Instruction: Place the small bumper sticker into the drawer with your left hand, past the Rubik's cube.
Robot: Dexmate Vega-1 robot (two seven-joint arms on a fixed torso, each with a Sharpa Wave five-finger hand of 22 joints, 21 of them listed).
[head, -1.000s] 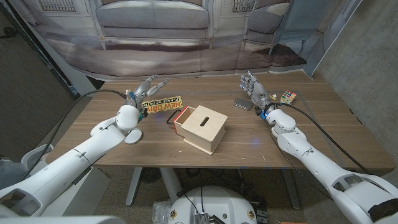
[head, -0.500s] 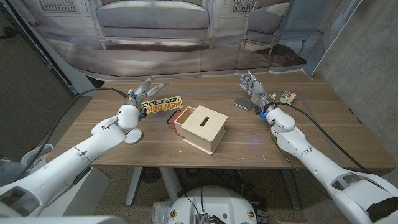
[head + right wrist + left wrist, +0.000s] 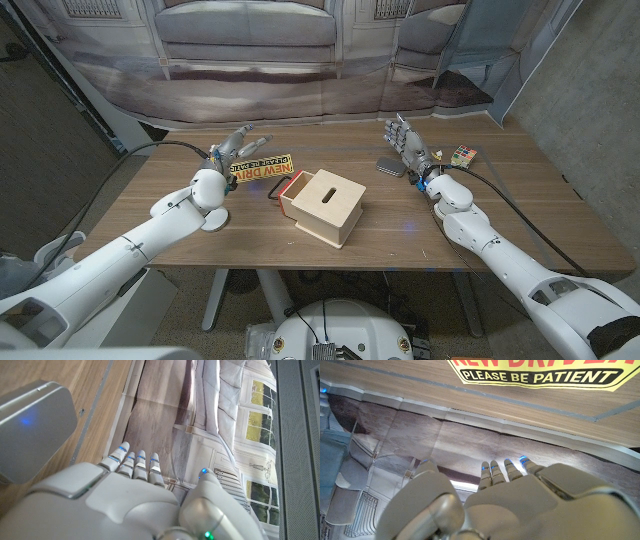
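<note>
— Wooden box [image 3: 325,206] sits mid-table with its red-lined drawer [image 3: 290,187] pulled out toward my left side. Where is your left hand from it?

— My left hand [image 3: 229,148] is beyond the drawer's open end, toward the far edge of the table, forearm reaching in from the near left corner. Fingers are spread and reaching away from me, holding nothing. From the left wrist camera I see the palm side of the hand [image 3: 520,505] with its fingers straight out.

— And the bumper sticker?

— The yellow bumper sticker [image 3: 259,169] lies flat on the table between that hand and the drawer, just beside the drawer's mouth. My fingers do not touch it.

— Your right hand?

— My right hand [image 3: 405,142] is held level on the other side of the box, fingers apart and pointing toward the far edge of the table, gripping nothing. A small grey tin [image 3: 390,167] lies just beside it, and the Rubik's cube [image 3: 462,156] sits farther out from the box, past my wrist.
</note>
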